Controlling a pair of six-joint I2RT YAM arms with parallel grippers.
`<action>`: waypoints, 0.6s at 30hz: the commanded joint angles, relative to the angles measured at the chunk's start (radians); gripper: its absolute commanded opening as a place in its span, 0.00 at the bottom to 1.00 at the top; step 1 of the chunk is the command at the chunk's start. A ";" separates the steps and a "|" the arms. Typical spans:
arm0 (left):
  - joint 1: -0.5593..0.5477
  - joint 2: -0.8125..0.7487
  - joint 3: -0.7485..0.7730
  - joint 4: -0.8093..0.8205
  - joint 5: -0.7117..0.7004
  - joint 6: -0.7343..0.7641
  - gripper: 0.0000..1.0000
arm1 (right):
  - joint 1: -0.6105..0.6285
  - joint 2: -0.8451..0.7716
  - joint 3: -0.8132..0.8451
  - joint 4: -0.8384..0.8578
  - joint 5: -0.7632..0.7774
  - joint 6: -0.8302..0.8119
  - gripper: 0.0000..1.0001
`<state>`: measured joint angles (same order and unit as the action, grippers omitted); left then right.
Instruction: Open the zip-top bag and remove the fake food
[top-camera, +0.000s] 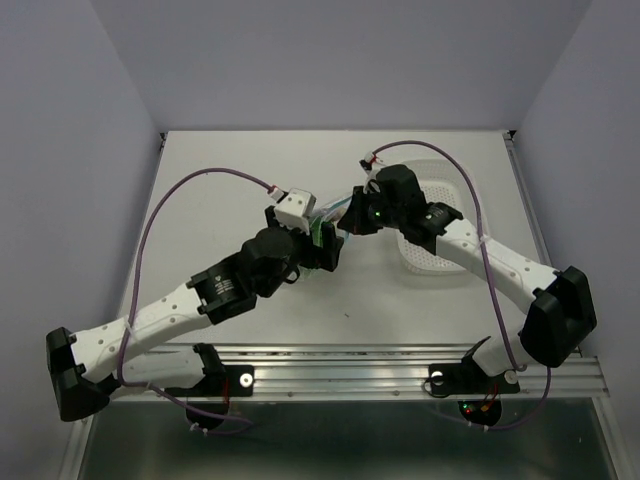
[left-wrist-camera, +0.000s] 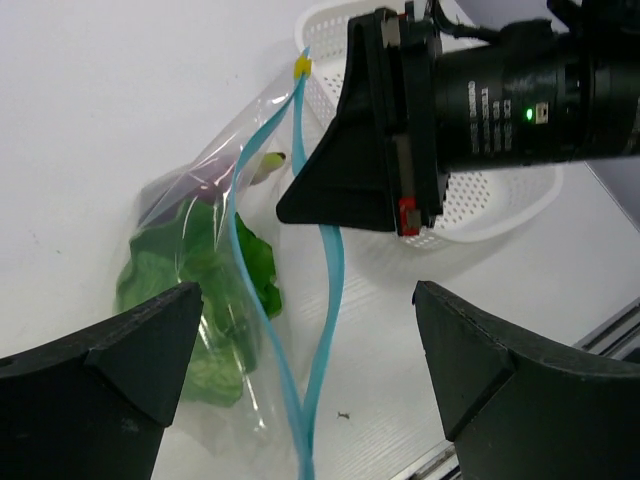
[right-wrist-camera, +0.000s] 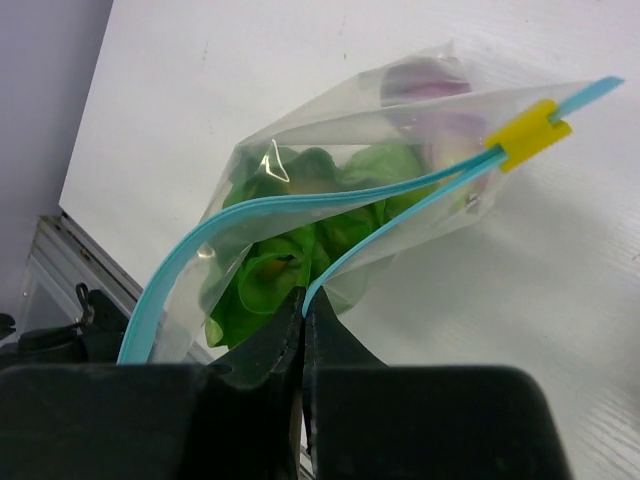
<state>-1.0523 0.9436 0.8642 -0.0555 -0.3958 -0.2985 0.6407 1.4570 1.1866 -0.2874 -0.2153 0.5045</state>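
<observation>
Right fingers (right-wrist-camera: 262, 352) pinch the zip-top bag (right-wrist-camera: 330, 160) at its mouth. Left fingers (left-wrist-camera: 100, 385) stand wide, with the bag between them.

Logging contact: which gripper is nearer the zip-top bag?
Right. The right gripper is shut on one lip of the zip-top bag; the left gripper stands open facing its mouth, gripping nothing.

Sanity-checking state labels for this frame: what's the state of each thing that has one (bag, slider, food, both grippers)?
zip-top bag: mouth open, zip strips parted
yellow slider: at the end of the zip
fake food: inside the bag, not yet removed
left gripper: open, holding nothing
right gripper: shut on one zip strip of the bag
</observation>
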 joint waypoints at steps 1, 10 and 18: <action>-0.003 0.102 0.119 -0.108 -0.084 -0.039 0.99 | 0.014 -0.020 0.054 0.001 0.016 -0.075 0.01; -0.003 0.300 0.242 -0.296 -0.236 -0.133 0.74 | 0.024 -0.041 0.053 0.013 -0.032 -0.092 0.01; 0.014 0.323 0.260 -0.271 -0.287 -0.122 0.47 | 0.024 -0.050 0.042 0.011 -0.111 -0.129 0.01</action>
<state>-1.0515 1.2770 1.0576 -0.3401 -0.6128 -0.4191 0.6571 1.4498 1.1961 -0.3065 -0.2699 0.4137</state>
